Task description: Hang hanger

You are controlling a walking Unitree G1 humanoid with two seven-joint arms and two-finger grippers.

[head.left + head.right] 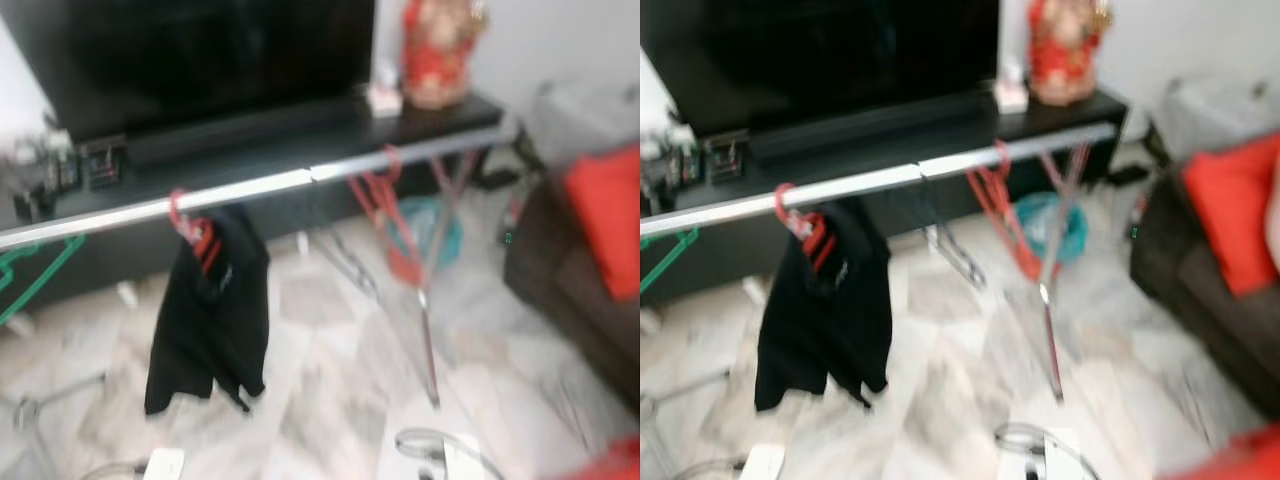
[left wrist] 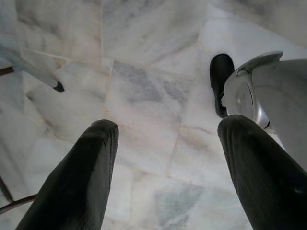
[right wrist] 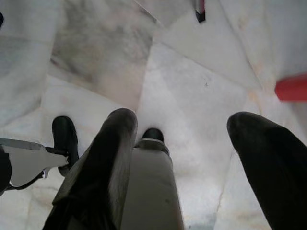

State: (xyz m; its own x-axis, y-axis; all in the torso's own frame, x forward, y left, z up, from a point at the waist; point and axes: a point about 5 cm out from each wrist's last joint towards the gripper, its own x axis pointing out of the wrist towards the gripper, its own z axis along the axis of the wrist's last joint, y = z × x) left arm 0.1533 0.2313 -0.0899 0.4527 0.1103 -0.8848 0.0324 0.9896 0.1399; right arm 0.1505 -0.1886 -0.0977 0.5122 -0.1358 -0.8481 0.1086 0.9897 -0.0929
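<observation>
A silver clothes rail [image 1: 250,190] runs across the blurred eye views. On its left part a red hanger [image 1: 190,225] carries a black garment [image 1: 210,310]. Further right an empty red hanger [image 1: 385,215] hangs from the same rail, and a green hanger [image 1: 35,270] shows at the far left. My left gripper [image 2: 168,129] hangs open over the marble floor, nothing between its fingers [image 2: 91,163]. My right gripper [image 3: 182,120] is open too, pointing down at the floor beside my own leg [image 3: 151,187]. A red object [image 3: 291,87] lies at the edge of the right wrist view.
Behind the rail stand a black TV console [image 1: 300,140] with a large screen [image 1: 200,50] and a red figurine [image 1: 440,50]. A brown sofa [image 1: 570,290] with a red cushion [image 1: 610,215] is on the right. The rack's legs [image 1: 428,340] cross on the floor near a teal basket [image 1: 445,235].
</observation>
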